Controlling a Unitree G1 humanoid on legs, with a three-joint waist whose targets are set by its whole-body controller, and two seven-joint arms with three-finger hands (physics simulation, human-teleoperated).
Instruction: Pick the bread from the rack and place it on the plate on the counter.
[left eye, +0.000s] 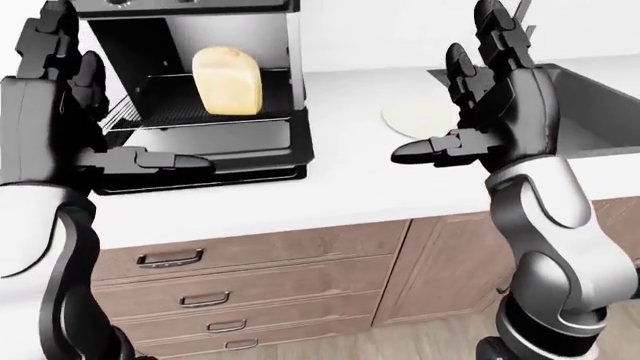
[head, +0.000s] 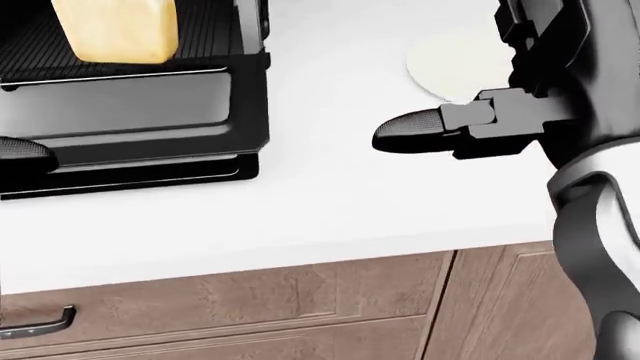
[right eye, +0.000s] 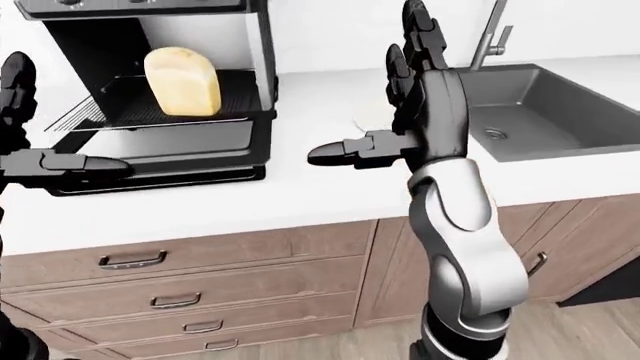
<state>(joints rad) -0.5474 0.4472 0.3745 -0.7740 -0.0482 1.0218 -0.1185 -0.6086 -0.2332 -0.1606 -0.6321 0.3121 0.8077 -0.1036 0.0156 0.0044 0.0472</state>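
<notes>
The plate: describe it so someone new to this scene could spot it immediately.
Start at the white counter in the left-eye view, between the black oven on the left and the dark sink on the right. The plate lies flat there, partly hidden behind the right hand. It is the only pale round disc, nearly matching the counter.

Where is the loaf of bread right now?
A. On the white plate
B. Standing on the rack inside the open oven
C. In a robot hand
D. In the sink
B: the bread stands upright on the rack, and both robot hands are open and empty.
</notes>
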